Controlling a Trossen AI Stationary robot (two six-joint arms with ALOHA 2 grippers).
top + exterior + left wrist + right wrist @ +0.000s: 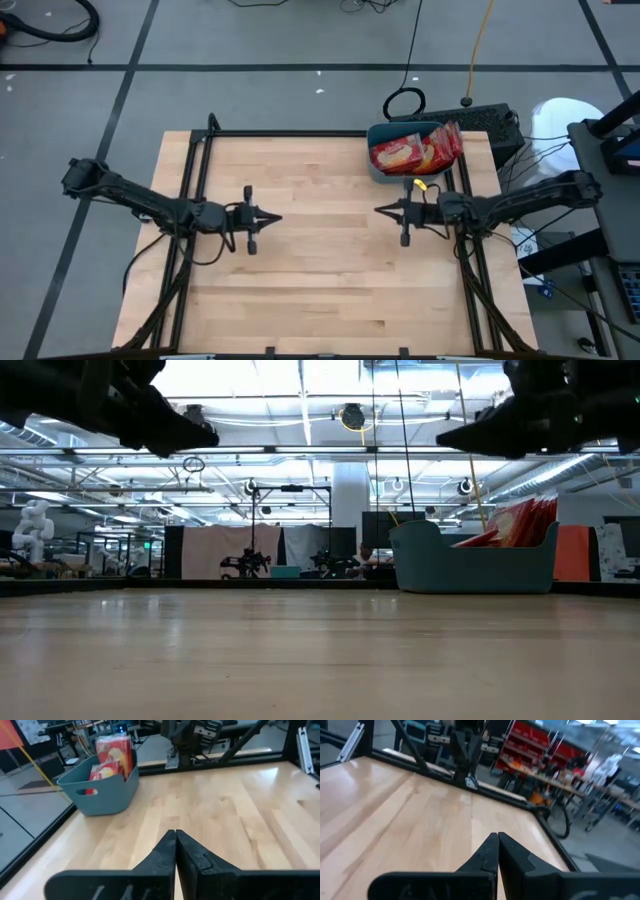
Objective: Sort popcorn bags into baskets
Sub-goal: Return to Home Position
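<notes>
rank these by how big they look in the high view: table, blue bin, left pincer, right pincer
1. table
2. blue bin
3. left pincer and right pincer: both shut and look about the same size, so I won't rank one over the other.

No legible text, brand or number anywhere, even on the popcorn bags (415,152).

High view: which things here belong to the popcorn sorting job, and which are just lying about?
Job:
- popcorn bags, piled in the teal bin
- left end effector and right end effector, both shut, above the table

Lying about:
- black cable coil on the floor beyond the table
- yellow cable hanging down from above, beyond the table
</notes>
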